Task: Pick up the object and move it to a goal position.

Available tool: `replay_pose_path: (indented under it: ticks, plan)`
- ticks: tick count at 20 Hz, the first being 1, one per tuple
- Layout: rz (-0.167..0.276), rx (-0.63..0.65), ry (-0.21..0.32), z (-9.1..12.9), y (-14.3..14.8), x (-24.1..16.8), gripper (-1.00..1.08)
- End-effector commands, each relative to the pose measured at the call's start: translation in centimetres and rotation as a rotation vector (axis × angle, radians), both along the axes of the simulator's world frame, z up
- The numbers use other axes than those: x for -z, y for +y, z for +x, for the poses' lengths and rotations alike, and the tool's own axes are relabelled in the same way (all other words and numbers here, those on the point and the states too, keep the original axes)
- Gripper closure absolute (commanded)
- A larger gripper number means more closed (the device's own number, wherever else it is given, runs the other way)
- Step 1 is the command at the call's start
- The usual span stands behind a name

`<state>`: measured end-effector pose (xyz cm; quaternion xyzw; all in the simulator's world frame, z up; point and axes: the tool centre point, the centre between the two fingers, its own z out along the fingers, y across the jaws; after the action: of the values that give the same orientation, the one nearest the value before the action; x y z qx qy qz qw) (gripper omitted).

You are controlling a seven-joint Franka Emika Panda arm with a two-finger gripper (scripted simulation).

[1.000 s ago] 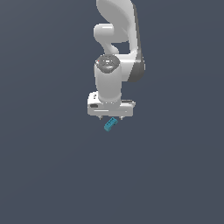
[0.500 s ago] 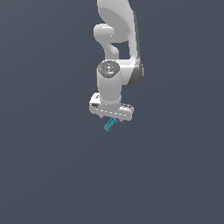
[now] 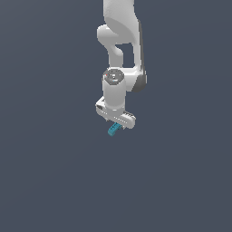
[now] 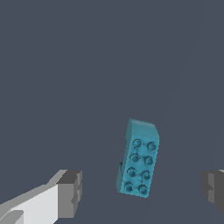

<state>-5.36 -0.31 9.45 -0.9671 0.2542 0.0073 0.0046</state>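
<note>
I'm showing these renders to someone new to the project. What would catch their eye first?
The teal studded block stands out first, the only colour against the flat grey ground. In the wrist view it lies in the wide gap of the open gripper, touching neither grey fingertip. In the exterior view the white arm hangs above it.

The exterior view looks from well off and somewhat above, facing the arm (image 3: 118, 54) head-on against a plain dark-grey ground; the arm fills only the upper middle of its picture. The wrist view sits on the arm itself, looking down past the fingertips (image 4: 70, 193) from close by. Both views share the teal studded block (image 3: 114, 129) (image 4: 138, 158) under the gripper (image 3: 116, 121) and the grey ground around it.
</note>
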Motion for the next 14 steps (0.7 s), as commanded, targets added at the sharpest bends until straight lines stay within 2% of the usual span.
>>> replay_pose_path:
  ticks: [1, 8, 14]
  plan:
    - [-0.004, 0.059, -0.003, -0.5, 0.0, 0.7, -0.92]
    - [-0.011, 0.165, -0.009, -1.4, -0.2, 1.8, -0.92]
    - [-0.014, 0.199, -0.01, -1.7, -0.2, 2.2, -0.92]
